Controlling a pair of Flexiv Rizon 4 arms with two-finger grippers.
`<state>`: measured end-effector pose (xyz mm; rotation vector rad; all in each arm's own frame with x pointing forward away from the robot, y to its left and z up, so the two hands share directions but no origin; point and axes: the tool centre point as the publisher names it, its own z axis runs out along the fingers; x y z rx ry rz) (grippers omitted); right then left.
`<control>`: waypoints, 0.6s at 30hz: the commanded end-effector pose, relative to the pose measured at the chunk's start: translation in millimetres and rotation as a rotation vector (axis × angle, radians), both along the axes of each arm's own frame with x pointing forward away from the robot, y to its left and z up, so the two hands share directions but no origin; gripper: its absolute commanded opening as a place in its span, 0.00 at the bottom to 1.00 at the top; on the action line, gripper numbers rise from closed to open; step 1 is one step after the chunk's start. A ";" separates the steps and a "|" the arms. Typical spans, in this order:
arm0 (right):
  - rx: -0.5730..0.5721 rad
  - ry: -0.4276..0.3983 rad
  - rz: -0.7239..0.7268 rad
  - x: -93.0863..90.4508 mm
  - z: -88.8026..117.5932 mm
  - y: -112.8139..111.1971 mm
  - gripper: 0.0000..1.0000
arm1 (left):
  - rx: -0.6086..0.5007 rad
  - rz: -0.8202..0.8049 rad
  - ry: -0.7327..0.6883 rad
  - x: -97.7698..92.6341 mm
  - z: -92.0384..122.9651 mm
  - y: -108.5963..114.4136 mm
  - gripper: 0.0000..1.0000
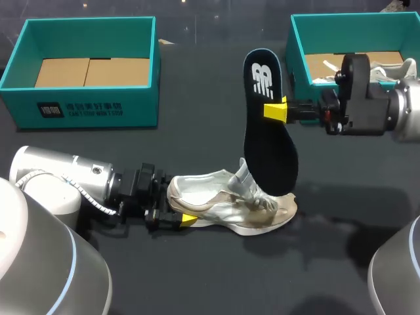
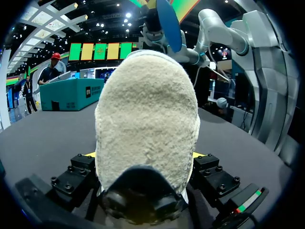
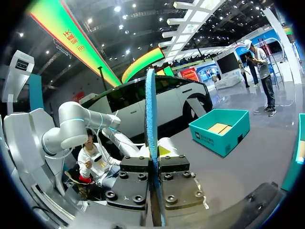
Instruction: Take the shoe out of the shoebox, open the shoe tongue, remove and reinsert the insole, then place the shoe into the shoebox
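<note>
A silver-beige sneaker (image 1: pixel 230 207) stands on its sole on the black table, heel toward my left arm. My left gripper (image 1: pixel 172 213) has the heel between its wide-set fingers, and the fuzzy heel (image 2: pixel 147 119) presses against both. My right gripper (image 1: pixel 275 109) is shut on the edge of the black insole (image 1: pixel 266 125). The insole is upright above the shoe, its lower end by the shoe's toe. In the right wrist view the insole (image 3: pixel 151 119) shows edge-on between the shut fingers of my right gripper (image 3: pixel 155 164).
One teal shoebox (image 1: pixel 85 108) with a cardboard liner stands at the back left. A second teal shoebox (image 1: pixel 298 49) stands at the back right, behind my right arm, with something white inside. The black table runs bare between the boxes and along its front.
</note>
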<state>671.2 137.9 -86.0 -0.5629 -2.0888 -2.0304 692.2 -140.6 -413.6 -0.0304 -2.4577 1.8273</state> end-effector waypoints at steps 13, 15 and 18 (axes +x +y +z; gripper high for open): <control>0.037 -0.032 -0.050 -30.6 -0.6 -26.9 0.00 | 0.000 0.002 -0.001 -0.4 -0.3 0.3 0.00; 0.037 -0.032 -0.050 -30.6 -0.6 -26.9 0.00 | 0.000 0.002 -0.001 -0.4 -0.3 0.3 0.00; 0.037 -0.032 -0.050 -30.6 -0.6 -26.9 0.00 | 0.000 0.002 -0.001 -0.4 -0.3 0.3 0.00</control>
